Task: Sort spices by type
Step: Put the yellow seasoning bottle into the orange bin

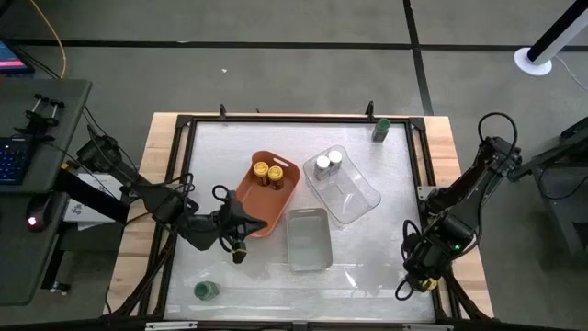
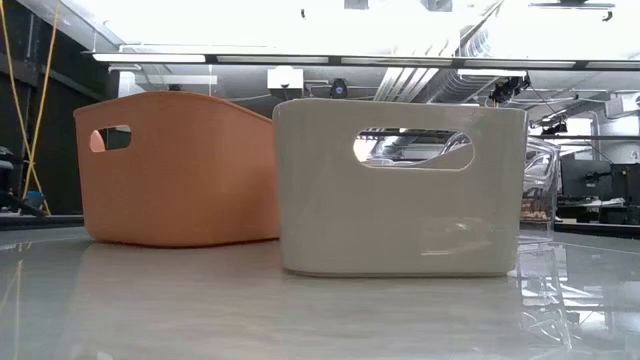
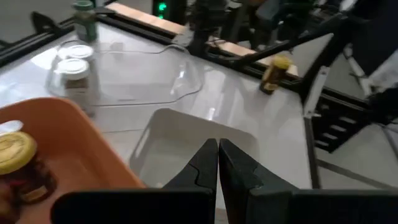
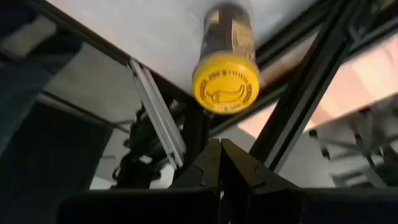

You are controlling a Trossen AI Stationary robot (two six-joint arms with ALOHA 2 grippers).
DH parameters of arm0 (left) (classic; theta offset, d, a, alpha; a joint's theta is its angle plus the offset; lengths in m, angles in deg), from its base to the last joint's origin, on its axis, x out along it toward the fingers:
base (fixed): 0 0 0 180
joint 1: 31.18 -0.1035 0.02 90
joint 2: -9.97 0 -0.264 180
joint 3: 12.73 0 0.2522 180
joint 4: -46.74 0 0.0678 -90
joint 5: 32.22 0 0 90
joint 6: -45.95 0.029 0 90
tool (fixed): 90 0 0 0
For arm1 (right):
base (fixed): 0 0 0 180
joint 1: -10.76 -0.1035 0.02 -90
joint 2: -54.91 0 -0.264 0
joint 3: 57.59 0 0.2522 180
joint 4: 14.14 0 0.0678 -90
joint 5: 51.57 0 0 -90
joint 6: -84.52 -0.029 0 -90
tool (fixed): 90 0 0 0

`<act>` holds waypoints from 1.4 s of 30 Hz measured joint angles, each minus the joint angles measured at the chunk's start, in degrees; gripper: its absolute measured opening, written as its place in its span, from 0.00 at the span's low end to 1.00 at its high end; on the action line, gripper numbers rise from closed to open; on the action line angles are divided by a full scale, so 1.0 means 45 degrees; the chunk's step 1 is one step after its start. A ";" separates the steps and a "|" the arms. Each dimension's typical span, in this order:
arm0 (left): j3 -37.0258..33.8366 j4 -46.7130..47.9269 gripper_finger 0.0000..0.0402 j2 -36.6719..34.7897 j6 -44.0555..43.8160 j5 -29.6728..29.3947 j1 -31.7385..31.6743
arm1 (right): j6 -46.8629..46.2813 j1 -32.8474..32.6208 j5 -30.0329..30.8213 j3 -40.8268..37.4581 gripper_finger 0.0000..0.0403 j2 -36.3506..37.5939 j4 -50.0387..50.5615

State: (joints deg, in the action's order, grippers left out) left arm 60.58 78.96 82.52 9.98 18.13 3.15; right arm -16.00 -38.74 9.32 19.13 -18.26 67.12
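Two yellow-lidded jars [image 1: 268,173] stand in the orange tray [image 1: 248,198]. Two white-lidded jars [image 1: 328,163] stand in the clear tray [image 1: 354,198]. One green-lidded jar [image 1: 380,129] stands at the far right of the table, and another [image 1: 205,291] at the near left. A further yellow-lidded jar [image 4: 226,78] sits by the table's right edge, just ahead of my right gripper [image 4: 220,149]; it also shows in the left wrist view [image 3: 275,71]. My right gripper is shut and empty. My left gripper [image 3: 217,152] is shut and empty between the orange tray and the grey tray [image 1: 308,241].
The three trays stand close together mid-table; in the low view the orange tray [image 2: 180,170] and the grey tray [image 2: 400,190] fill the front. A black frame [image 1: 303,119] borders the table. There is open tabletop along the near edge [image 1: 303,294].
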 joint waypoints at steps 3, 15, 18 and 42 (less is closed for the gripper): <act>0.0000 -0.0243 0.00 -0.0044 0.0041 0.0133 0.0054 | 0.0001 -0.0013 -0.0627 0.0000 0.00 -0.0282 0.0004; 0.0000 -0.0485 0.00 -0.0397 0.1519 0.0244 0.0087 | 0.1316 -0.0013 -0.1134 -0.0005 0.00 -0.2596 0.0249; 0.0000 -0.0411 0.00 -0.0562 0.1715 0.0240 0.0087 | 0.1473 -0.0013 -0.1327 -0.0005 0.00 -0.2983 0.0245; 0.0000 0.0282 0.00 -0.0699 0.1714 0.0430 0.0019 | 0.2085 0.0909 0.0302 0.0039 0.00 -0.3278 -0.2504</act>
State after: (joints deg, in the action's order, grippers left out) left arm 60.58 80.23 79.38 17.70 20.06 3.23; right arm -6.61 -34.65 10.68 19.30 -33.01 55.85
